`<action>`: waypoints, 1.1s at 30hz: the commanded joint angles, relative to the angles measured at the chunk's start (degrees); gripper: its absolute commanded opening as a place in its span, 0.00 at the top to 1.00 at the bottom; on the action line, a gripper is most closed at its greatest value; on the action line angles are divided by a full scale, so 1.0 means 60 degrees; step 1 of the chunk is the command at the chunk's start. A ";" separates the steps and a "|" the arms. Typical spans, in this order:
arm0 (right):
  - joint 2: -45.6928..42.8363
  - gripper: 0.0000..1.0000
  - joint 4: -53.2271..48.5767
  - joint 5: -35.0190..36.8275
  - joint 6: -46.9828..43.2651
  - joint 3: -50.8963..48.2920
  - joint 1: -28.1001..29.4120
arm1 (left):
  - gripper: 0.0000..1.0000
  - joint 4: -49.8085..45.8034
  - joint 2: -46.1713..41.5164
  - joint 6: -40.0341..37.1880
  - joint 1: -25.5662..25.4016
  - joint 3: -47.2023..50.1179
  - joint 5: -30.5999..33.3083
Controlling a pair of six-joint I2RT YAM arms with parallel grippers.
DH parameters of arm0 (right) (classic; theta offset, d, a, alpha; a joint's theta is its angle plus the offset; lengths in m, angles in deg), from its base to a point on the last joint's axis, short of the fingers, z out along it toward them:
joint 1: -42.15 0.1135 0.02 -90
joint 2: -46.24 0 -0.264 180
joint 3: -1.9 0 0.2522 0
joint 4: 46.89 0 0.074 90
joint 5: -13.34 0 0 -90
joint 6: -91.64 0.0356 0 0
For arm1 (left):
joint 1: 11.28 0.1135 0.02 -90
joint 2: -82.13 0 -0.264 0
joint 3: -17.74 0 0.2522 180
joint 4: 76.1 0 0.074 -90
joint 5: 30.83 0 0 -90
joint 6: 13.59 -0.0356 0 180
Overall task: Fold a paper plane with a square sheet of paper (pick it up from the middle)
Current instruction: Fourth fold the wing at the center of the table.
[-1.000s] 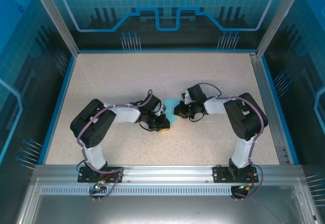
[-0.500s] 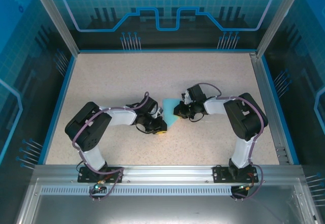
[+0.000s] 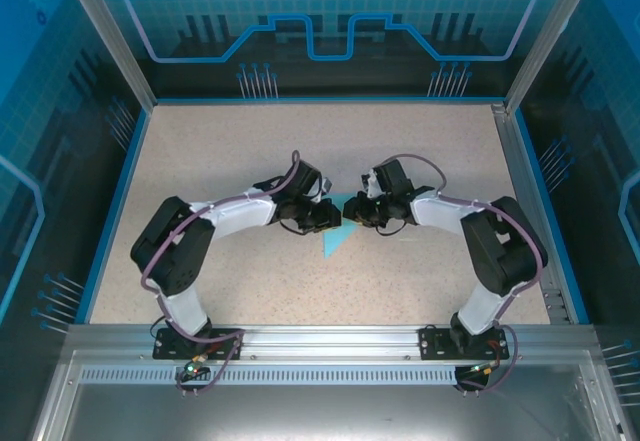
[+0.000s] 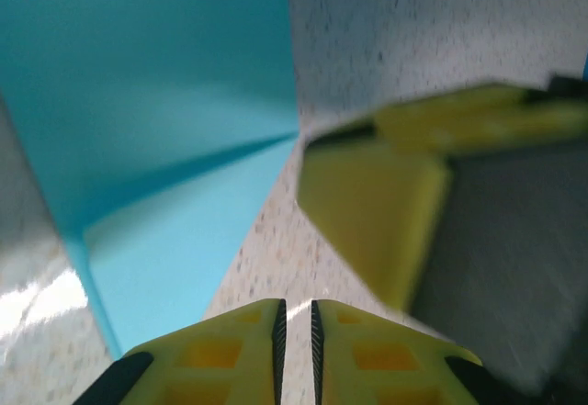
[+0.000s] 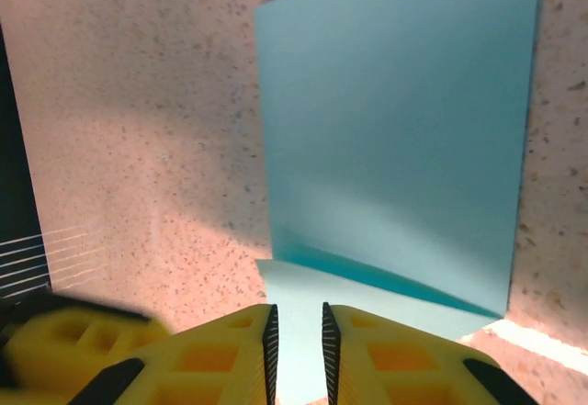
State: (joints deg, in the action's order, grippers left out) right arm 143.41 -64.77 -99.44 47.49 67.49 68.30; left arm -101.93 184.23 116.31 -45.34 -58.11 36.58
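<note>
**Two grippers crowded over a half-folded sheet**

The speckled table (image 3: 200,161) has both my arms reaching in to meet at its middle. The paper (image 3: 333,243) lies on the table there, beneath and between the two grippers. It tapers to a point toward the near edge and carries a sharp crease with a paler flap.

The left gripper (image 4: 294,331) has its fingers drawn almost together. Only tabletop shows in the slit, and it sits beside the paper's edge, not on it. The right gripper (image 5: 296,331) stands a narrow slit apart over the flap. I cannot tell whether it nips the flap or merely hovers.

My main worry is collision, since the right gripper's yellow finger sits very close ahead of the left one. Any inward move could knock them together. The sheet looks light and unpinned, so a dragging pad could slide it and skew the fold. The flap may also spring open.
</note>
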 commanded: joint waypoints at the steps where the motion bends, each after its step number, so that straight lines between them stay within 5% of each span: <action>1: -0.0471 0.75 -0.0818 0.0416 -0.0316 -0.0031 -0.0200 | 0.84 -0.1053 0.0545 -0.0391 0.0068 -0.0197 0.0746; 8: -0.0394 0.70 -0.0615 0.0095 -0.0393 -0.0673 -0.0565 | 0.84 -0.1269 0.0575 -0.0515 0.0078 -0.0156 0.1619; 33: 0.0961 0.66 0.0627 -0.0815 0.0124 -0.0539 -0.0584 | 0.87 -0.0881 0.1191 -0.0439 0.0074 0.0150 0.1834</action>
State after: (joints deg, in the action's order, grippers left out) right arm 147.34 -62.93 -102.52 47.18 63.34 65.20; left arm -107.40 190.07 113.79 -45.19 -58.79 46.48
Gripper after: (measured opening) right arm 0.339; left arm 0.133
